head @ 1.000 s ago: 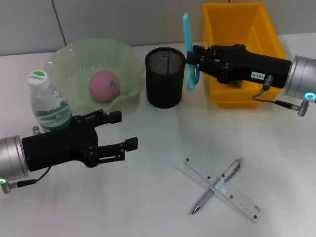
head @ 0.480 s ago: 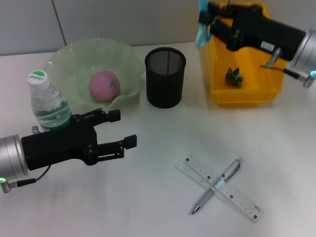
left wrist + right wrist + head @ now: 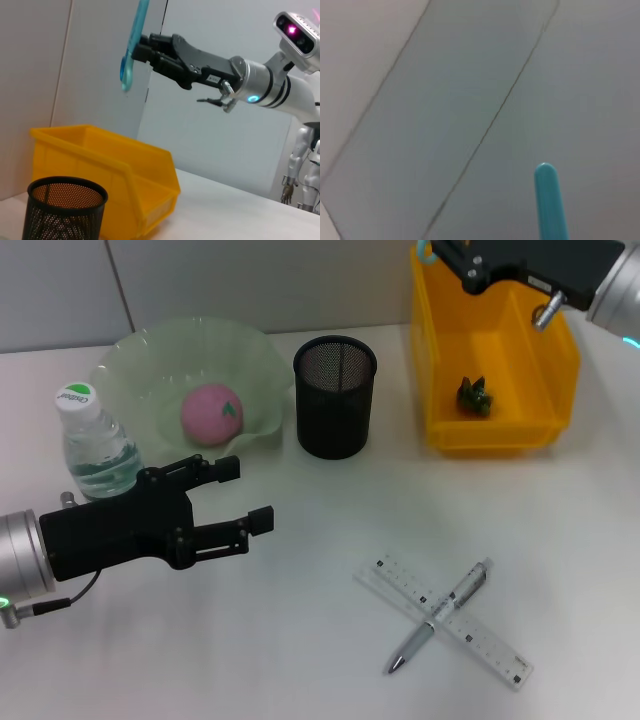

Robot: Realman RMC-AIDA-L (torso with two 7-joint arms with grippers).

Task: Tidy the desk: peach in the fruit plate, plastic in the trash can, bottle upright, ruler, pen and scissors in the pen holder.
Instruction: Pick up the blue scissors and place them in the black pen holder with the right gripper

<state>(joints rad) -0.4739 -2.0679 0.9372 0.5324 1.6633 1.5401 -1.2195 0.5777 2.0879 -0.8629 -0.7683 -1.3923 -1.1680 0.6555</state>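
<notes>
Since a second ago the right gripper (image 3: 142, 42) has climbed from beside the pen holder (image 3: 335, 396) to well above the far end of the yellow trash can (image 3: 495, 435), carrying the blue scissors (image 3: 131, 50) up with it; in the head view only its dark body shows at the top edge, while the left wrist view shows its fingers clamped on the scissors, which hang high in the air against the wall. The left gripper (image 3: 245, 495) has barely shifted and hovers low over the table (image 3: 300, 660), just in front of the one bottle (image 3: 92, 445), its two fingers spread apart and holding nothing. The bottle stands upright beside the fruit plate (image 3: 150, 355), and a single peach (image 3: 210, 413) lies in that plate. One crumpled dark piece of plastic (image 3: 475, 396) lies inside the trash can. The black mesh pen holder stands between plate and trash can. On the near table one clear ruler (image 3: 485, 645) and one pen (image 3: 440, 615) lie crossed, the ruler on top of the pen.
</notes>
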